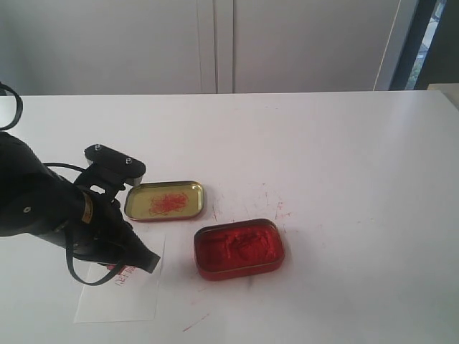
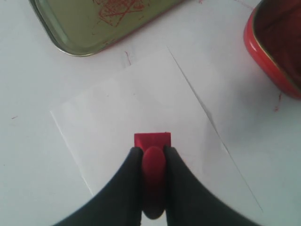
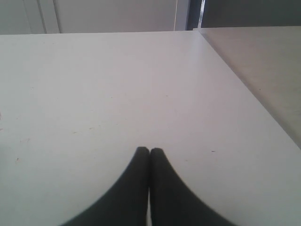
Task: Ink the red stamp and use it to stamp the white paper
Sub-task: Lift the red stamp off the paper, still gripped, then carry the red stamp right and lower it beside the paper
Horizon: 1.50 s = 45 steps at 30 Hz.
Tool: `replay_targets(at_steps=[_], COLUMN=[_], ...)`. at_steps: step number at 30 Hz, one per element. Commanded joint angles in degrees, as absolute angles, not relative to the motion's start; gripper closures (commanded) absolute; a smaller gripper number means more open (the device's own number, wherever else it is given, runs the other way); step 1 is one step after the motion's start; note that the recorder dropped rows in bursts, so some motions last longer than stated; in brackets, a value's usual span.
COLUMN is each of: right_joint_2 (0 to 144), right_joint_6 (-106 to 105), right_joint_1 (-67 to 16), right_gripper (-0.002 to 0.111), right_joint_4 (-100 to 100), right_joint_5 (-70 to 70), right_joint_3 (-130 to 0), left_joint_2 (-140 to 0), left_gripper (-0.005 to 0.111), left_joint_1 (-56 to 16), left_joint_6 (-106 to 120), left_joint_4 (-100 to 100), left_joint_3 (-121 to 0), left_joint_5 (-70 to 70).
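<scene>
Fingers (image 2: 128, 179) of the left gripper (image 2: 153, 153) pinched the red stamp (image 2: 153, 165) by its narrow knob, one finger on each side. The rectangular base of the stamp pointed away from the wrist camera. In the exterior view the left gripper (image 1: 147, 261) was low over the white paper (image 1: 118, 301), at the left front part of the white table (image 1: 344, 158). The stamp was above the middle of the white paper (image 2: 141, 99); I could not tell whether its base touched the sheet. A small red mark (image 1: 125, 275) was on the paper just beside the fingertips.

Right of the gripper and a little further back lay the gold lid (image 1: 165, 201), with red smears inside. Its edge was near the far corner of the paper but apart from it. Further right stood the red ink tin (image 1: 239, 249), open and full of red paste, close to the lid and not touching it. Thin red scribbles (image 1: 276, 208) were on the table behind the tin.

The right gripper (image 3: 149, 151) had its two black fingers pressed together, with nothing between them, above a bare part of the table.
</scene>
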<state>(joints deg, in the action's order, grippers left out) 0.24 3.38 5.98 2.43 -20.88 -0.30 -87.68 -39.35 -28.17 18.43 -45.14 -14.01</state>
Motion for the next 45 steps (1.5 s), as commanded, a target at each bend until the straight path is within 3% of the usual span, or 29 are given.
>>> replay_targets(at_steps=[1,22,31,45], right_joint_2=[0.0,0.0,0.0,0.0], right_joint_6=[3.5,3.5,3.5,3.5], right_joint_1=[5.8,5.8,5.8,5.8], right_gripper=[0.108,0.108,0.108,0.108], right_joint_4=[2.6,2.6,2.6,2.6], right_joint_5=[-20.0,-20.0,-20.0,-20.0], right_joint_3=[0.0,0.0,0.0,0.0], left_joint_2=[-87.1,-86.6,-86.6,-86.8], left_gripper=[0.107,0.107,0.107,0.107], left_joint_1=[-39.5,-39.4,-38.3,-27.4], left_joint_6=[-28.3,-27.2,-5.3,23.0], left_joint_4=[18.4,16.7,0.5,-30.6], left_joint_3=[-44.7,-45.3,-53.6,-56.8], left_joint_5=[-14.7,-15.8,-27.8,-32.1])
